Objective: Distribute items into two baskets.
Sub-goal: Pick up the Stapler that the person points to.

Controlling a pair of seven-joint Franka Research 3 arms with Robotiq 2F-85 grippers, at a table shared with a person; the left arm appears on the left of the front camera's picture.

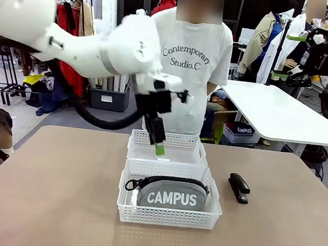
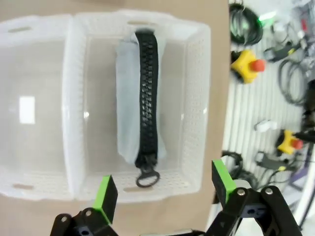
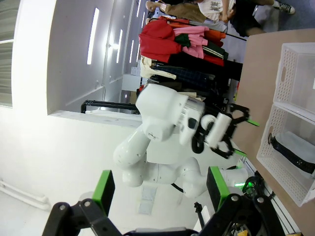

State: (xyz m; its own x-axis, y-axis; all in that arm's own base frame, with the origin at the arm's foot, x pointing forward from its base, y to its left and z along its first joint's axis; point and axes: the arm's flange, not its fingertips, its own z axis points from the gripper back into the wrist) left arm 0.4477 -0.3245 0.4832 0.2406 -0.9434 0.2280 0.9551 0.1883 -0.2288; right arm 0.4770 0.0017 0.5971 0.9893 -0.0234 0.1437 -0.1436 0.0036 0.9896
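The grey "CAMPUS" pouch (image 1: pixel 171 196) lies in the near white basket (image 1: pixel 168 218), zipper up. Behind it, touching, stands the far basket (image 1: pixel 181 141) with nothing in it. A black stapler (image 1: pixel 239 187) rests on the table right of the near basket. My left gripper (image 1: pixel 157 141) hangs open above the line where the two baskets meet, holding nothing. In the left wrist view, the pouch (image 2: pixel 140 98) sits in its basket (image 2: pixel 195 98) beyond my open left gripper (image 2: pixel 164 189). My right gripper (image 1: pixel 288 57) is raised at the far right, open and empty, with its green pads (image 3: pixel 104 189) spread.
A person in a white T-shirt (image 1: pixel 191 61) stands at the table's far edge behind the baskets. The tan tabletop (image 1: pixel 59 171) has free room left and right of the baskets. A white table (image 1: pixel 282 112) stands behind on the right.
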